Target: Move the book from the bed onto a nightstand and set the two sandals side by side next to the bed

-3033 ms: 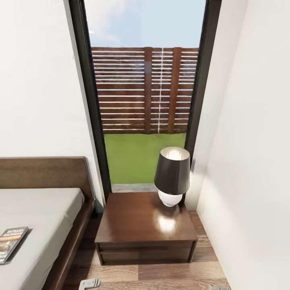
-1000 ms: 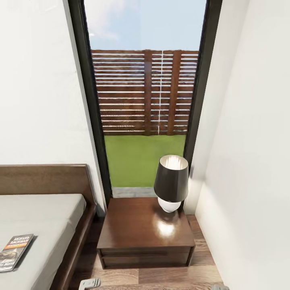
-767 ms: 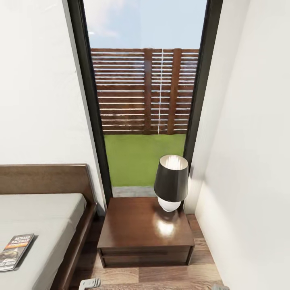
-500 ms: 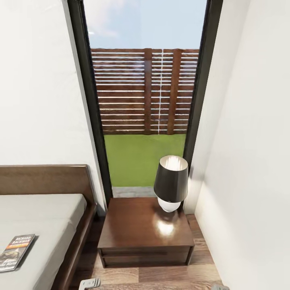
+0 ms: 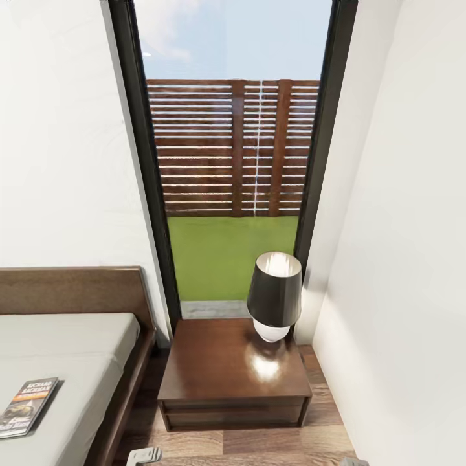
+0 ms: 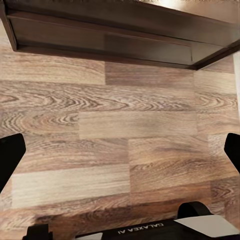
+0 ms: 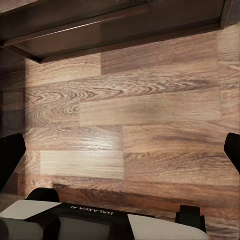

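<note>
Grey mattress of the bed [image 5: 65,336], at your left, carries the book [image 5: 27,406], which lies flat near the mattress's right edge, well apart from the nightstand [image 5: 220,369]; you have not yet moved it. Next to the right, the nightstand's top is bare apart from the lamp [image 5: 274,296] at its back right corner, so you have room to set the book down. Your left gripper [image 6: 120,150] and right gripper [image 7: 120,150] both hang over bare floor [image 6: 125,125] with fingers spread wide, grasping nothing. By this evidence, both parts of your task remain: the book's transfer and the sandals' pairing.
</note>
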